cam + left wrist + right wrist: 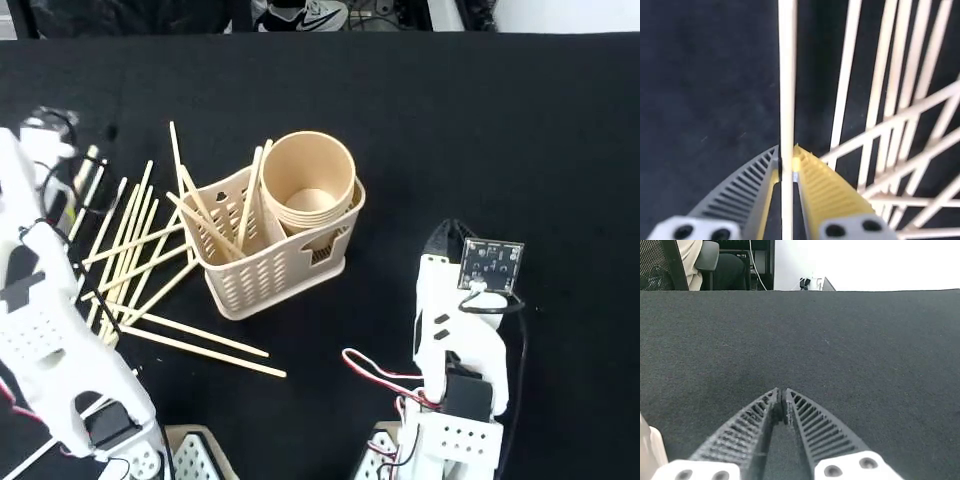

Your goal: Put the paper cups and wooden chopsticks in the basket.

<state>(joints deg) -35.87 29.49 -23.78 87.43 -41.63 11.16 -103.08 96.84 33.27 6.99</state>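
On the black cloth-covered surface: one slotted cream basket, with stacked paper cups in one compartment (a few chopsticks stand tilted in the other). Loose wooden chopsticks lie scattered just beside it, near the left arm. Left tool: clamped on a single chopstick. Right tool: pinched together, empty, above bare cloth. Beyond the far edge: white wall, office chair.

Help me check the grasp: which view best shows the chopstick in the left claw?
The left wrist view: the chopstick runs straight through the shut left claw. In the high view it blends among the loose chopsticks beside the arm; the right wrist view faces the black table elsewhere.
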